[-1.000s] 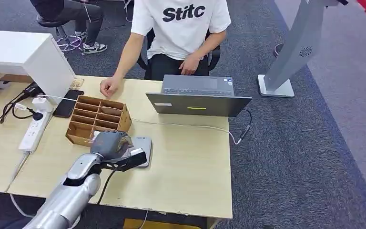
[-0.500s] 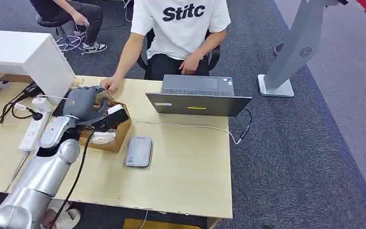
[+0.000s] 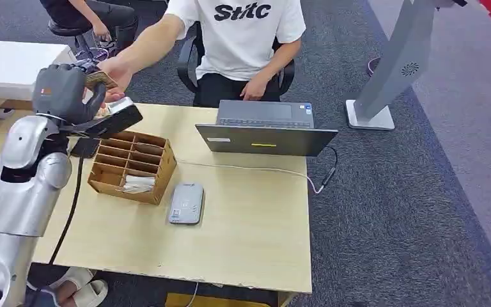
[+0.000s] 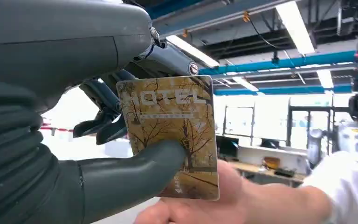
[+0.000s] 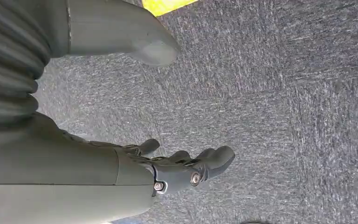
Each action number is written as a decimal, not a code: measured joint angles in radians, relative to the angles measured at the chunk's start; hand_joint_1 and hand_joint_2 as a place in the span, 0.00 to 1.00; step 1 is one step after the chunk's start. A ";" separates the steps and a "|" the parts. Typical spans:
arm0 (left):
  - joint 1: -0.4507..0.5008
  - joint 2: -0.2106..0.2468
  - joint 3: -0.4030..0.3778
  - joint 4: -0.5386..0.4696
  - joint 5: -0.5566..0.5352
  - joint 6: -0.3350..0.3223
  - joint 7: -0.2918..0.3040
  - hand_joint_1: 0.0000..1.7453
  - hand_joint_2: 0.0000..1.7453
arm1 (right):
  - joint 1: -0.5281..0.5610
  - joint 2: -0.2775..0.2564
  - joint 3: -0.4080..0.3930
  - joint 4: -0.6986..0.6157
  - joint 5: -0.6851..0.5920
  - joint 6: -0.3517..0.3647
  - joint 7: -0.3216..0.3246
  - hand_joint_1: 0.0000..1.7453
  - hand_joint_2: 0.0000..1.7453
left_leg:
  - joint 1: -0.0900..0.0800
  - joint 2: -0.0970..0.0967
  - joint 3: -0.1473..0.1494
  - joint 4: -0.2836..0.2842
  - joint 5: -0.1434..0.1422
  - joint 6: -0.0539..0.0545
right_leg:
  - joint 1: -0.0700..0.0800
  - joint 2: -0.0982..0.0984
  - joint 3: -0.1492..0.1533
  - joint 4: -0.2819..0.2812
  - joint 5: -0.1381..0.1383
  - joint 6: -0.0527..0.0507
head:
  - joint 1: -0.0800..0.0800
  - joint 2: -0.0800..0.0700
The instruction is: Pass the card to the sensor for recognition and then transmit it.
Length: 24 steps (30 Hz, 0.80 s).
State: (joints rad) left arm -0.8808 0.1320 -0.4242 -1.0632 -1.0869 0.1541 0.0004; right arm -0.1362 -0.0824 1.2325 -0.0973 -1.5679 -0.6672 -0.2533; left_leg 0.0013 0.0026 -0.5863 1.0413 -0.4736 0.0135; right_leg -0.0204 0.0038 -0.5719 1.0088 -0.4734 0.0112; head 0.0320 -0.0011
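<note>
Head view: left hand (image 3: 64, 91) is pinching the brown tree-printed hotel card (image 4: 170, 135) at ten o'clock, offering it to a person's hand (image 3: 116, 71); sensing looks finished, handover remaining

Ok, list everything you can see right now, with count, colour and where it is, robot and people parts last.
card: one, tan, HOTEL print, in the left hand, above the table's far left corner
card reader: one, grey, flat on the table beside the box
divided box: one, brown cardboard, table left of centre, white item in a near compartment
laptop: one, grey, far table edge
power strip: one, white, table left
table: one, light wood
left hand: grey, raised, holds the card
right hand: grey, over grey carpet, holds nothing
person's hand: one, reaching under the card
</note>
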 joint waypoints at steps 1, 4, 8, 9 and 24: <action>-0.003 0.006 0.003 0.000 -0.007 0.007 0.000 1.00 1.00 | 0.000 0.000 0.000 0.000 0.000 0.000 0.000 0.00 1.00 | 0.000 0.000 0.000 0.000 0.000 0.000 | 0.000 0.000 0.000 0.000 0.000 0.000 | 0.000 0.000; -0.006 0.014 0.016 0.000 -0.022 0.050 -0.001 1.00 1.00 | 0.000 0.000 0.000 0.000 0.000 0.000 0.008 0.00 1.00 | 0.000 0.000 0.000 0.000 0.000 0.000 | 0.000 0.000 0.000 0.000 0.000 0.000 | 0.000 0.000; -0.004 0.014 0.019 0.000 -0.036 0.068 -0.002 1.00 1.00 | -0.001 0.000 0.000 0.000 0.000 0.000 0.008 0.00 1.00 | 0.000 0.000 0.000 0.000 0.000 0.000 | 0.000 0.000 0.000 0.000 0.000 0.000 | 0.000 0.000; -0.004 0.014 0.019 0.000 -0.039 0.069 -0.002 1.00 1.00 | -0.001 0.000 0.000 0.000 0.000 0.000 0.008 0.00 1.00 | 0.000 0.000 0.000 0.000 0.000 0.000 | 0.000 0.000 0.000 0.000 0.000 0.000 | 0.000 0.000; 0.095 -0.071 0.019 -0.101 -0.060 0.130 -0.029 0.00 1.00 | -0.001 0.009 0.000 0.000 0.000 -0.005 0.010 0.00 1.00 | 0.000 -0.001 -0.002 0.000 0.000 0.000 | 0.000 0.000 -0.002 0.000 0.000 0.000 | 0.000 0.000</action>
State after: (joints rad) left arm -0.7861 0.0610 -0.4048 -1.1639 -1.1468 0.2838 -0.0286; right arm -0.1376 -0.0732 1.2325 -0.0973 -1.5679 -0.6718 -0.2438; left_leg 0.0010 0.0018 -0.5878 1.0414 -0.4736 0.0135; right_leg -0.0209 0.0035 -0.5737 1.0087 -0.4734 0.0113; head 0.0320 -0.0011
